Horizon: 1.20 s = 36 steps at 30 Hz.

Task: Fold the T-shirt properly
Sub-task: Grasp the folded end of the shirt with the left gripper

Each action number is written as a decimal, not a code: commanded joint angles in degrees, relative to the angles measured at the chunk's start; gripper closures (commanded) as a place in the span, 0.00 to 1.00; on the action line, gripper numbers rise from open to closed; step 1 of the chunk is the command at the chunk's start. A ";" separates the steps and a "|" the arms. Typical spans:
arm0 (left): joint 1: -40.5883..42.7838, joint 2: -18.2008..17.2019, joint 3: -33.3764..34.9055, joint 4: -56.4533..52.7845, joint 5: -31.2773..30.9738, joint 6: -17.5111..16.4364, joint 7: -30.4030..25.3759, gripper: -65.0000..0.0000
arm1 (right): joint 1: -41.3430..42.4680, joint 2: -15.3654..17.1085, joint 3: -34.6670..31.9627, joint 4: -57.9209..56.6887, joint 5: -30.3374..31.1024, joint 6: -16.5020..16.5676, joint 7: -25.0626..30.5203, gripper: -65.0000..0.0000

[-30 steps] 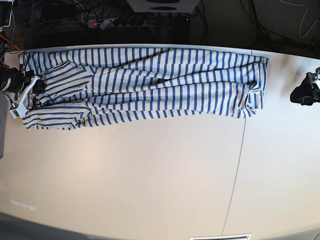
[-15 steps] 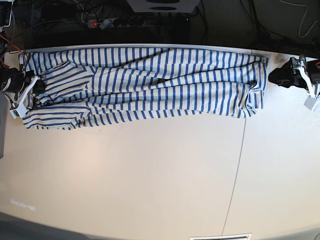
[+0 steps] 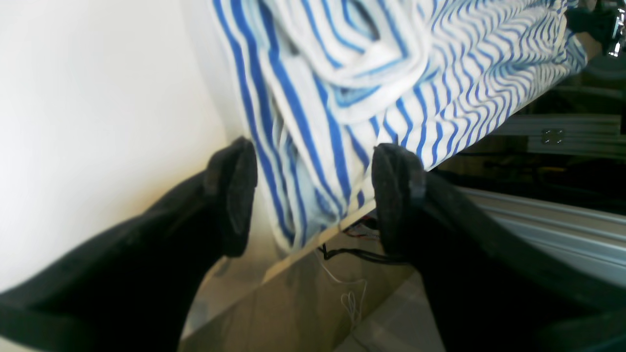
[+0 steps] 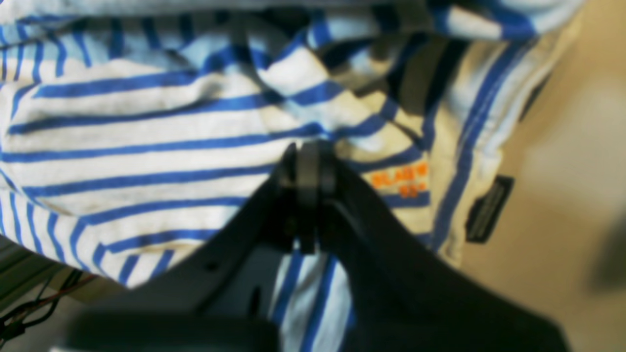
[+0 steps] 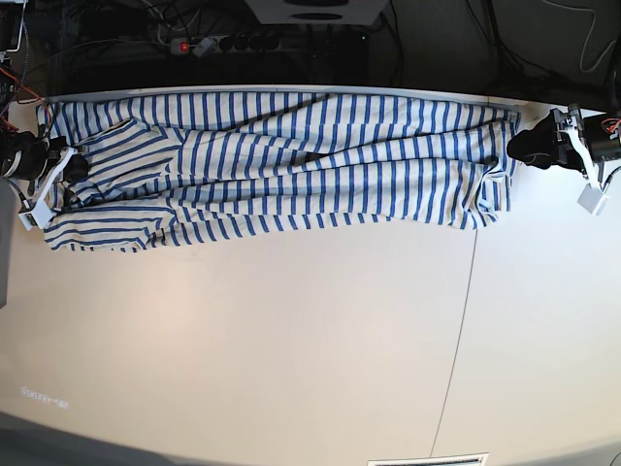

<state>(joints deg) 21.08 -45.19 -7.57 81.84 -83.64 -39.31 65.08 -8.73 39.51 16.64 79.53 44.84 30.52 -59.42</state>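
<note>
Along the far edge of the table (image 5: 291,320) lies the T-shirt (image 5: 291,160), stretched out in a long, rumpled band from one side of the base view to the other, its blue stripes running across folds and creases. One end is bunched near the base view's left, the other ends in a small doubled-over flap at the right. In the right wrist view a small dark tag (image 4: 489,209) sits at the cloth's edge, beside a bit of orange lettering (image 4: 400,181) on the fabric.

At the bunched end, the right gripper (image 4: 309,168) is clenched on a pinch of the T-shirt, its black fingers pressed together with striped cloth gathered at their tips and more cloth hanging below them.

At the opposite end, the left gripper (image 3: 313,195) stands partly open, its two dark padded fingers (image 3: 234,195) on either side of the shirt's corner where that corner reaches the table's rim; the cloth lies between them, with a gap on both sides.

Behind the table, a power strip (image 5: 228,43) and dark cables show against the black background.
</note>
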 commanded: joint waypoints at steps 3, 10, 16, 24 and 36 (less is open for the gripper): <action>-0.28 -1.14 -0.68 0.42 -1.36 -0.69 -0.39 0.38 | 0.61 1.42 0.52 0.59 0.59 4.17 -0.20 1.00; -2.86 -0.31 -0.68 -6.38 -1.36 -0.69 -0.52 0.38 | 0.61 1.44 0.52 0.59 0.61 4.17 -0.42 1.00; -5.86 0.87 -0.68 -8.70 -1.36 -0.69 4.87 0.38 | 0.61 1.44 0.52 0.59 0.57 4.17 -0.46 1.00; -5.86 0.92 -0.68 -7.08 -1.36 -0.69 5.51 0.38 | 0.61 1.42 0.52 0.59 0.61 4.17 -0.61 1.00; -6.69 0.92 -0.68 -4.94 -1.36 -0.69 5.46 0.38 | 0.61 1.42 0.52 0.59 0.85 4.17 -0.59 1.00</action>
<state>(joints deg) 15.03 -42.85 -7.75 76.16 -83.77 -39.31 70.98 -8.71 39.51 16.64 79.53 45.17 30.52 -60.27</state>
